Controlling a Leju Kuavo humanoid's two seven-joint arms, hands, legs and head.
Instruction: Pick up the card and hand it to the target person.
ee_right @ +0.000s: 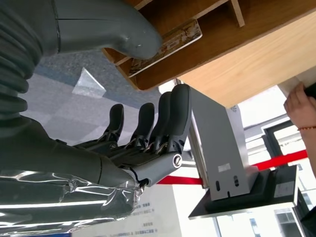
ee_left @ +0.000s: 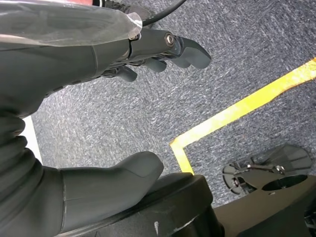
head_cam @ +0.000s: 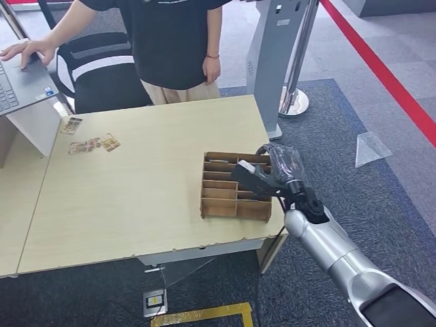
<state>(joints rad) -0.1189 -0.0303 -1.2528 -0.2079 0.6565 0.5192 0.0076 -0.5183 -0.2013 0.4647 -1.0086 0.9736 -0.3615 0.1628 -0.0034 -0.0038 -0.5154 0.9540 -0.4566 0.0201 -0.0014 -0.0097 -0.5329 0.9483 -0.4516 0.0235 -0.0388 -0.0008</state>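
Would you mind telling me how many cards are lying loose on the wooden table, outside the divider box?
3: one small patterned card nearest the laptop, and two patterned cards side by side just beyond it. More may be hidden inside the wooden divider box.

1. You are looking at an office or public demo hall: grey carpet [head_cam: 355, 102] covers the floor, marked with yellow tape, and a red barrier belt is strung above it.
2. A light wooden counter [head_cam: 149, 197] stands beside a laptop [head_cam: 20, 85] and an office chair [head_cam: 97, 71].
3. A grey kiosk stand [head_cam: 270, 61] and a metal post [head_cam: 296, 75] stand behind the counter.
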